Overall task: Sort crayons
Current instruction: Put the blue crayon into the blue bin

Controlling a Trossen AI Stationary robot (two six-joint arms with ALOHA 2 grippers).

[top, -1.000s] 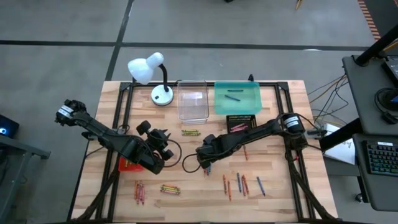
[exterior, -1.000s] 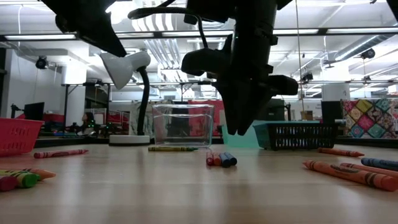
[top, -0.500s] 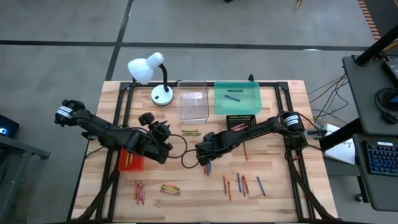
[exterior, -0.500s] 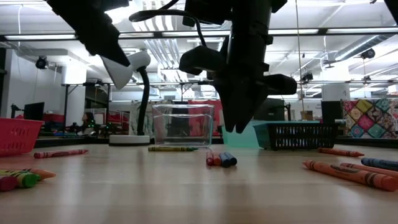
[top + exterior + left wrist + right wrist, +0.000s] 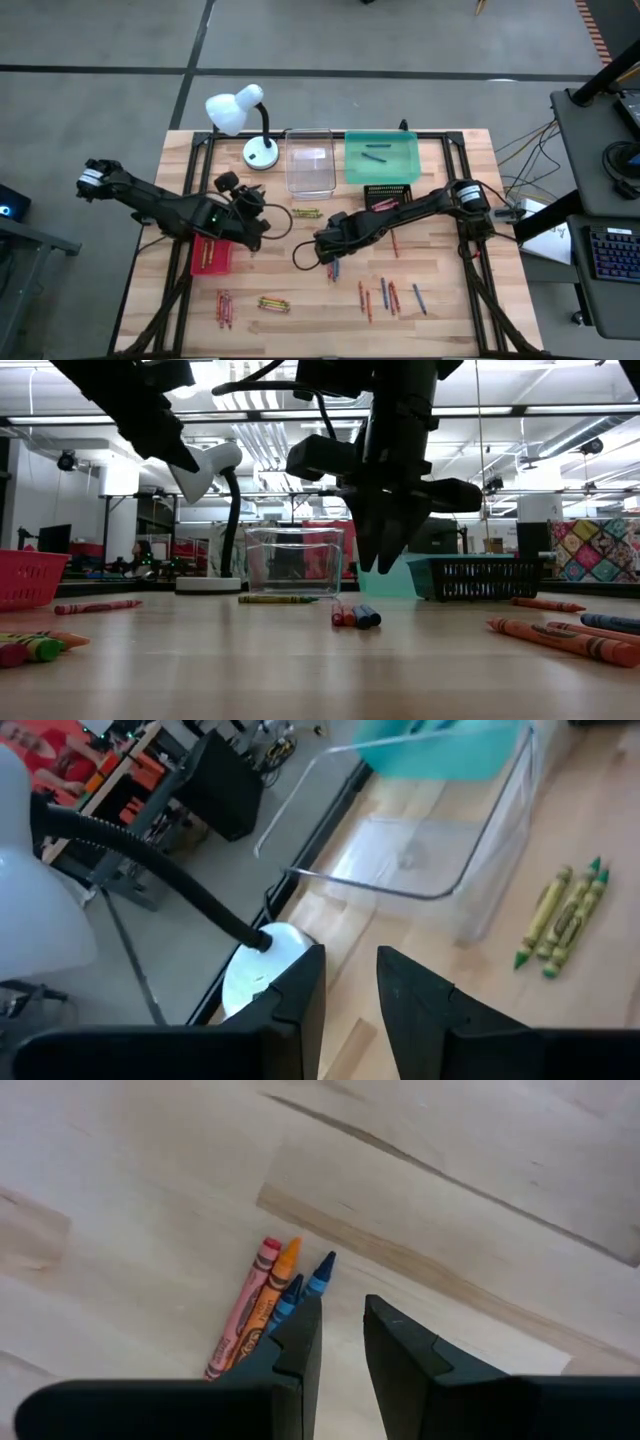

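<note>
Crayons lie in loose groups on the wooden table. A red, orange and blue group (image 5: 262, 1302) (image 5: 355, 617) lies right under my right gripper (image 5: 342, 1330) (image 5: 328, 250). That gripper points down, hangs clear above them and is narrowly open with nothing in it. Green crayons (image 5: 562, 920) (image 5: 306, 212) lie flat near the clear tray (image 5: 308, 170). My left gripper (image 5: 350, 985) (image 5: 252, 203) is raised between the red tray (image 5: 210, 257) and the lamp base (image 5: 262, 960), narrowly open and empty.
A white desk lamp (image 5: 245, 118) stands at the far left. The teal tray (image 5: 381, 158) holds blue crayons, and a black tray (image 5: 388, 197) sits in front of it. More crayons lie near the front edge (image 5: 273, 302) and at the right (image 5: 385, 295).
My left gripper has moved from over the table to the right of and behind the red tray toward the table's far edge, toward the lamp base, and rolled as it went. My right gripper has stayed above the red, orange and blue crayons and turned a little about its own axis.
</note>
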